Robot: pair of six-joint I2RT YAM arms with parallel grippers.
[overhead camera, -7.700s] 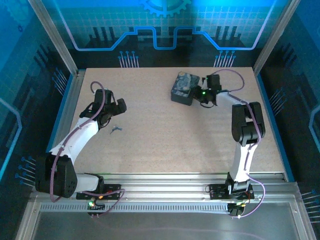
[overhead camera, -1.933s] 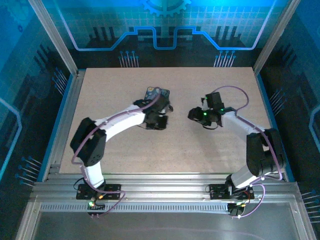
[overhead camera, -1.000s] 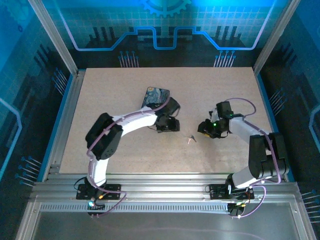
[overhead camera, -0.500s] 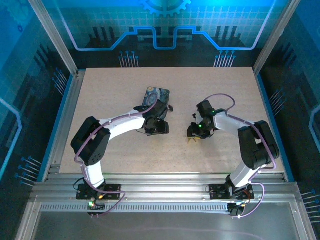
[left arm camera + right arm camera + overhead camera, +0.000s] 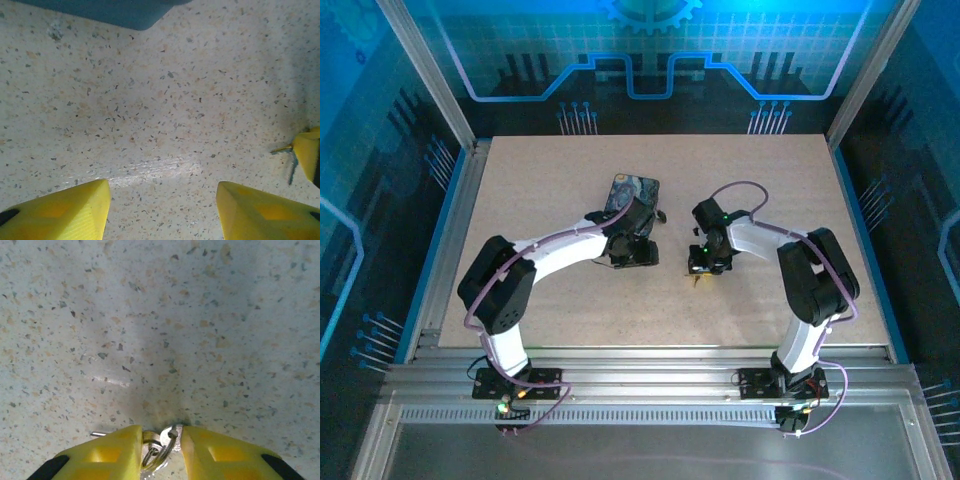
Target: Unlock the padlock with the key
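Observation:
The key, silvery and on a wire ring, lies on the speckled tabletop between my right gripper's yellow fingers, which are closing on it from both sides. From above, that gripper stands at the table's middle with the key just below it. My left gripper hovers a little to its left, below the tin. Its jaws are open over bare table, and the key shows at the right edge of its view. The padlock is hidden from me.
A dark blue swirl-patterned tin lies behind the left gripper, its blue edge at the top of the left wrist view. Aluminium rails border the table on both sides.
The right gripper has moved left over the key and its fingers are closing in on it. The left gripper pulled back slightly leftward and stays open.

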